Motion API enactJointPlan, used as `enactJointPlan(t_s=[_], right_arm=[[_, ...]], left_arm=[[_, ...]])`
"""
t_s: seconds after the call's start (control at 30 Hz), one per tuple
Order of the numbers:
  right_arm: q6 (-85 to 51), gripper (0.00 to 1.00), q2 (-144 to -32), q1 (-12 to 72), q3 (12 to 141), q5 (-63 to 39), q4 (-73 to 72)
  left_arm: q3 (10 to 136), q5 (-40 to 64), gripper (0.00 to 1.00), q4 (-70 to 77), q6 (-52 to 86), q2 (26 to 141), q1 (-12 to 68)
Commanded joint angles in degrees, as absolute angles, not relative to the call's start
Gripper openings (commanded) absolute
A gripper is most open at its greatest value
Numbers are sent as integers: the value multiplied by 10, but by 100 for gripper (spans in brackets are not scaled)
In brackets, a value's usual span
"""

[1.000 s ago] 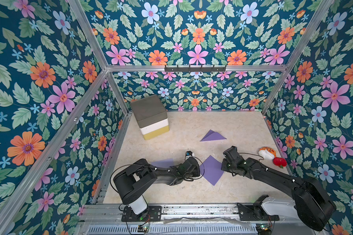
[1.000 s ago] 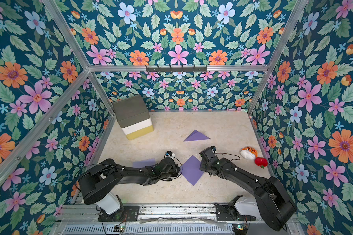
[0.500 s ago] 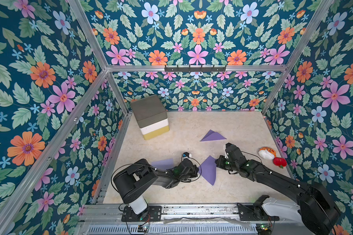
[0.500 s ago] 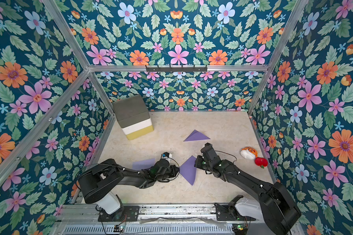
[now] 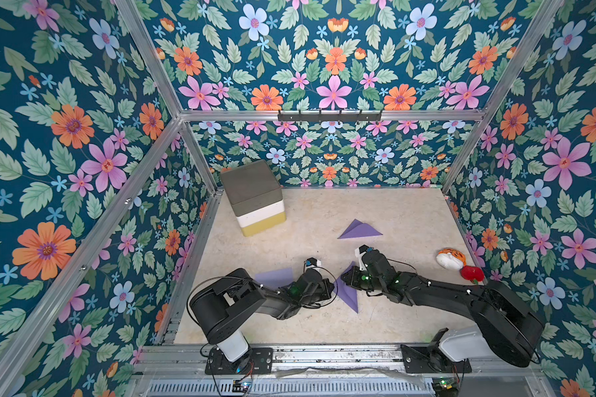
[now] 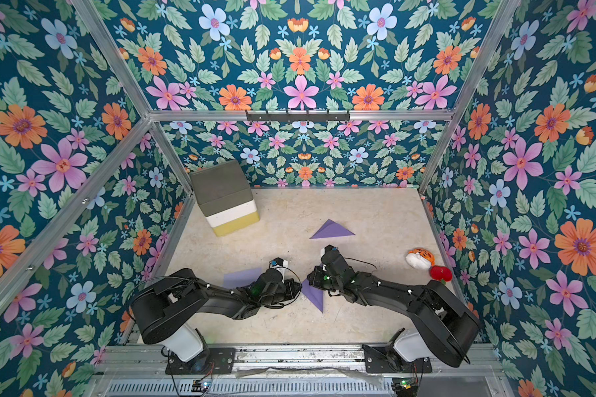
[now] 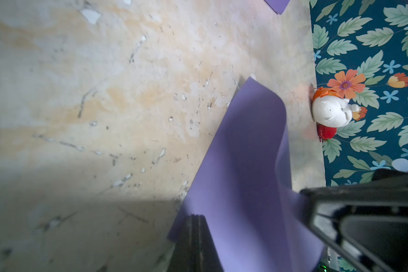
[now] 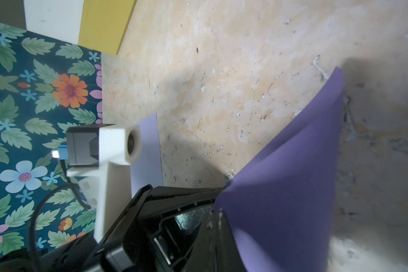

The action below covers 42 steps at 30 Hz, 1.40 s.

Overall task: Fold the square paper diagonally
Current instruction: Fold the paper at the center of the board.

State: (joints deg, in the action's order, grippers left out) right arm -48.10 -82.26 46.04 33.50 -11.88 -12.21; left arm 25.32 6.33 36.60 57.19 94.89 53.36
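Note:
The square paper (image 5: 347,295) is purple and curls up off the tabletop between my two grippers, seen in both top views (image 6: 314,296). My left gripper (image 5: 331,287) is shut on its left corner. In the left wrist view the closed fingertips (image 7: 196,217) pinch the sheet (image 7: 245,160), which arches away from them. My right gripper (image 5: 347,277) is shut on the opposite corner, lifted and brought close to the left one. Its own camera shows the paper (image 8: 292,176) bending up from the shut gripper (image 8: 218,210), with the left gripper's body right beside it.
A flat purple sheet (image 5: 274,277) lies partly under the left arm. A folded purple triangle (image 5: 358,231) rests farther back. A grey, white and yellow block stack (image 5: 257,201) stands at the back left. A plush toy (image 5: 450,258) and red object (image 5: 472,273) sit by the right wall.
The right gripper has carried its corner of the paper leftwards to the left gripper. The sheet went from a flat diamond to a narrow raised curl. The left gripper shifted only slightly.

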Motion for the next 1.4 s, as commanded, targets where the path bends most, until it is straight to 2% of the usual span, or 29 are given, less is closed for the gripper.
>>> enactJointPlan(t_s=[0.0,1.37], right_arm=[[-490,0,-842,463,332,-110,-160],[-506,0,-924,493,339,-87,-201]], left_arm=[[247,59,0,262,570,952,533],[247,64,0,258,571,958,533]])
